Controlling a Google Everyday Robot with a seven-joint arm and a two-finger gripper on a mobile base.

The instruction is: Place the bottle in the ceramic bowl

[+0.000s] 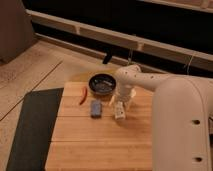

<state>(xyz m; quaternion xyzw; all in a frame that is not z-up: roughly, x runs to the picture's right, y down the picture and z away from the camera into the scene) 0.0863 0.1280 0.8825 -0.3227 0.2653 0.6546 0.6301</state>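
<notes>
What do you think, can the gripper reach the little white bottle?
Probably yes. The gripper hangs just above the bottle lying on the table, and the blue block sits apart to one side, so nothing seems to block its way down.

Counting it off: one wooden table [100, 145], and four loose things on top of it. One ceramic bowl [102, 84], dark, at the far edge. One bottle [119, 112], cream-white. One blue-grey block [95, 108]. One red chili pepper [84, 95]. On the floor to the left, one dark mat [30, 125]. One white robot arm [150, 80] reaches in, and its one gripper [122, 102] sits just over the bottle, beside the bowl.
</notes>
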